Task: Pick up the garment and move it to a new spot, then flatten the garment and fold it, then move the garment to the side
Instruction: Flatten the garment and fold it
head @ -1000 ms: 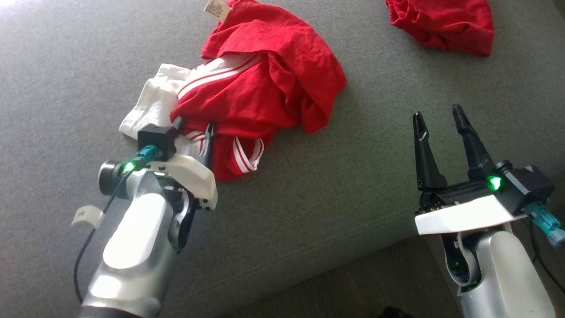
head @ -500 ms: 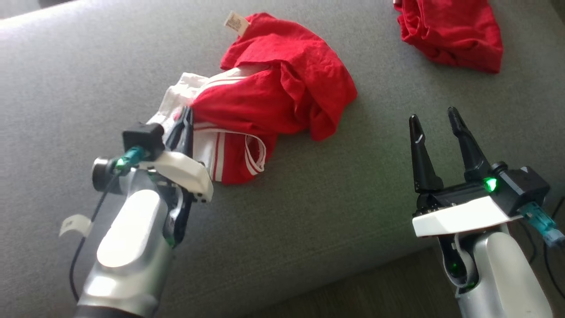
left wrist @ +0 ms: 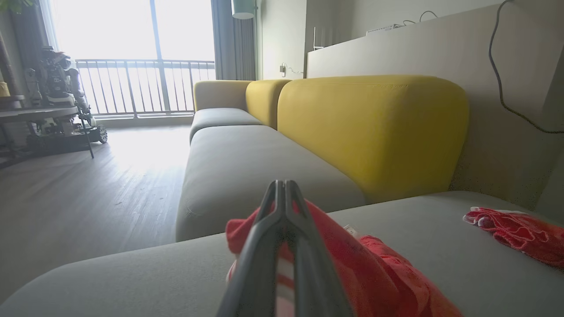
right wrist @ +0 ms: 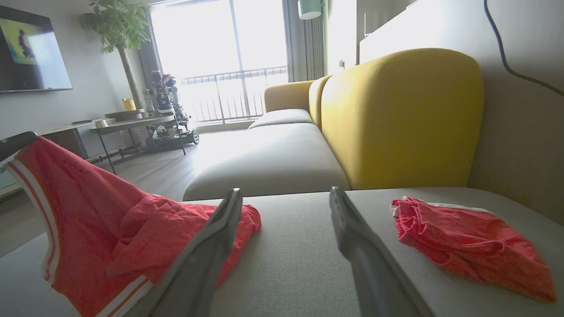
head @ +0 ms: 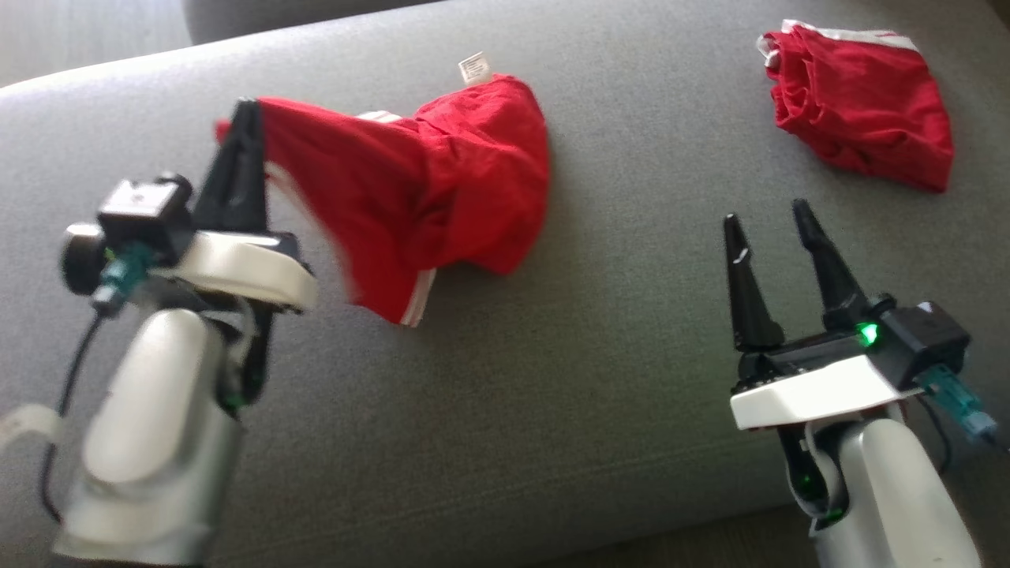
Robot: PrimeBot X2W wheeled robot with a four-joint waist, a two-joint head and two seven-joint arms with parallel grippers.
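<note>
The garment is red cloth with white stripes and a white tag. My left gripper is shut on one edge of it and holds that edge up off the grey sofa cushion, while the far end still rests on the cushion. In the left wrist view the closed fingers pinch the red and white cloth. My right gripper hovers open at the lower right, apart from the garment, with nothing between its fingers.
A second red garment lies crumpled at the cushion's far right. Yellow sofa backrests rise behind the cushion. Wooden floor lies off the cushion's left end, with a side table beyond.
My left gripper closed on the garment's edge and raised it up and to the left, stretching the cloth out. The head camera has shifted. The right gripper stayed open in place.
</note>
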